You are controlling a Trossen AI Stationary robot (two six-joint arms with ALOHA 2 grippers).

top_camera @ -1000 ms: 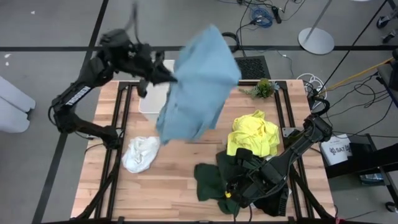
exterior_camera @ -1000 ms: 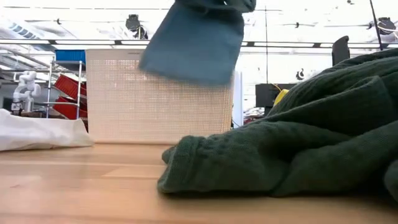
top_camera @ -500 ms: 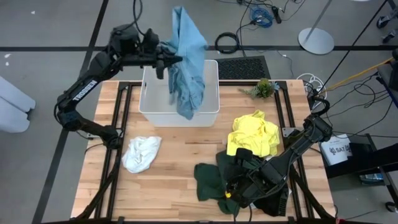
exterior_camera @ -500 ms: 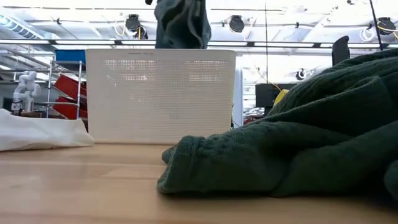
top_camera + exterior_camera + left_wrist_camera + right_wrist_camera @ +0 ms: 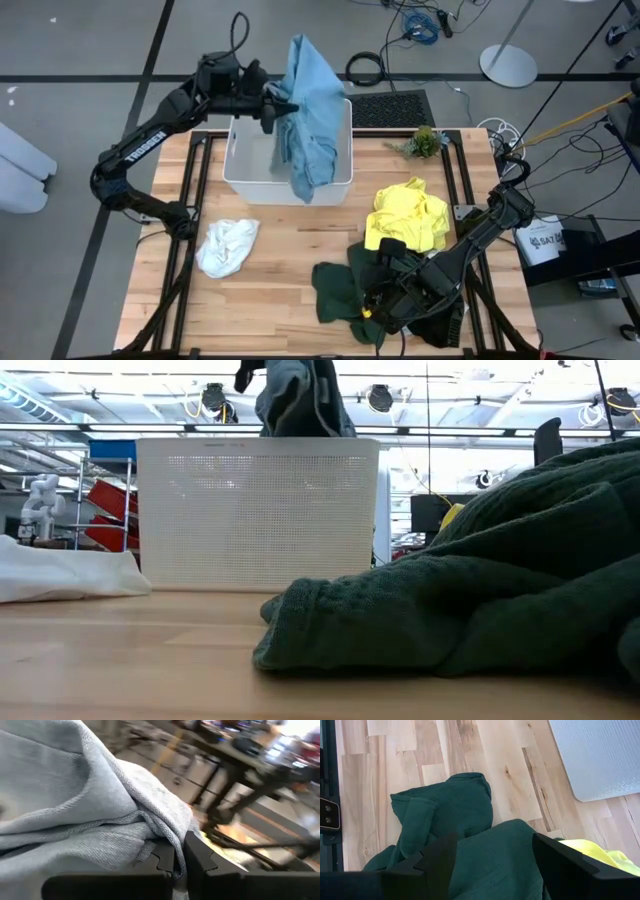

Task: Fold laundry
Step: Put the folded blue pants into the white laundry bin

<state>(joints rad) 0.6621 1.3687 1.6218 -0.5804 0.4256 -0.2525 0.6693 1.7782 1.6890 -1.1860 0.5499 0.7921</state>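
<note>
A light blue garment (image 5: pixel 308 110) hangs above the white tub (image 5: pixel 240 175) at the table's far side, with my left gripper (image 5: pixel 283 105) shut on it. In the low view the light blue garment (image 5: pixel 300 400) drops behind the tub's near wall (image 5: pixel 258 510). My right gripper (image 5: pixel 495 865) hovers open over the dark green garment (image 5: pixel 445 810), which lies crumpled on the wood near the front right (image 5: pixel 350 285). A yellow garment (image 5: pixel 408 215) and a small white cloth (image 5: pixel 226 247) lie crumpled on the table. My left gripper pinches a bunched, hemmed edge of the light blue garment (image 5: pixel 176 845) between its two fingers (image 5: pixel 200 857); several layers gather there. The fingers come nearly level from the table's left. The cloth hangs slack below them, lifted clear of the table, its lower end inside the tub.
A small green plant (image 5: pixel 425 142) and a black mat (image 5: pixel 405 108) sit at the far edge, right of the tub. Bare wood (image 5: pixel 290 240) lies between the white cloth and the green garment. In the low view the green garment (image 5: pixel 480 590) fills the right foreground.
My left gripper has rolled and sunk a little toward the tub, drifting toward the table's far side. The light blue garment, flared out wide over the tub and the table's middle a second ago, has swung back and collapsed into a narrow bundle hanging into the tub.
</note>
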